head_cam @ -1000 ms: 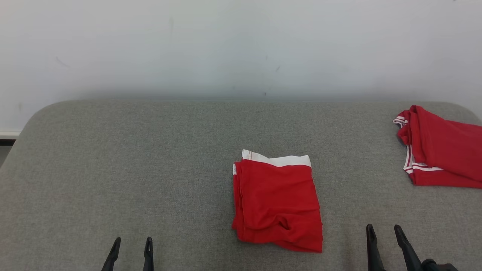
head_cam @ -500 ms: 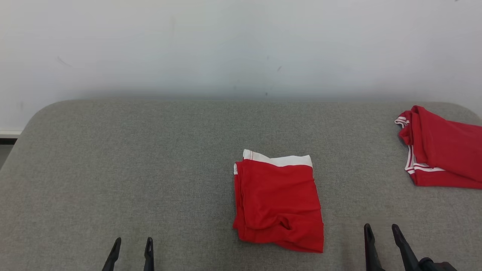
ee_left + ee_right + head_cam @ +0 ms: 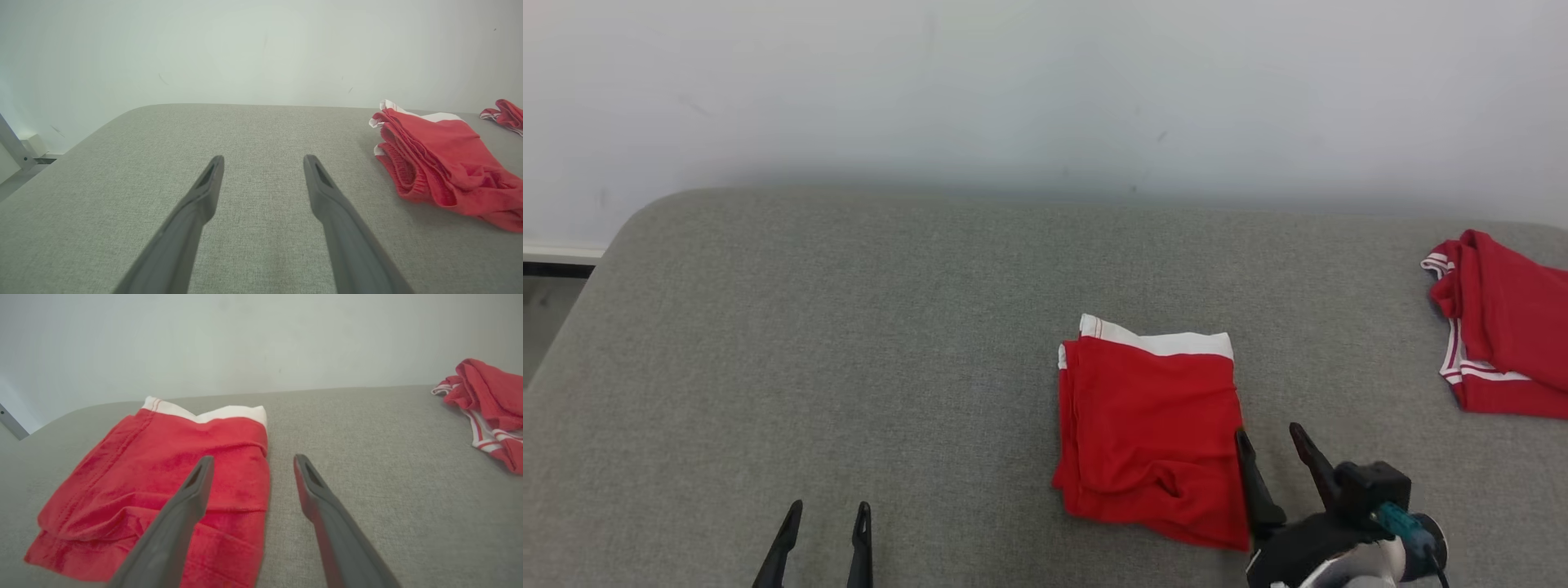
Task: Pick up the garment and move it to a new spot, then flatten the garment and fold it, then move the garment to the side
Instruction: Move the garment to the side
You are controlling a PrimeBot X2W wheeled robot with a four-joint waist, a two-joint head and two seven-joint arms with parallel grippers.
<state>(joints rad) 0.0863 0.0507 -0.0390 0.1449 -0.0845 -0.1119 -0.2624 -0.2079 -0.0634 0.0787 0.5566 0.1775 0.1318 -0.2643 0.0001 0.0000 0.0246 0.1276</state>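
Fingers [image 3: 1254,478] of our right gripper [image 3: 1267,430] stand wide apart and hold nothing. One is over the right edge of the red garment [image 3: 1147,425] and the other over bare worktop [image 3: 849,327]; whether they touch, we cannot tell. Our left gripper [image 3: 829,506] hangs well apart at the near left, its fingers likewise parted and empty. The grey padded worktop is the biggest thing out there. On it, right of the middle, the red garment lies folded into a block, white waistband [image 3: 1168,343] at the far end. We judge it light, soft and floppy, with layers ready to slide, so pinching every layer at that right edge looks best. At the far right a second garment [image 3: 1503,327] sits crumpled.
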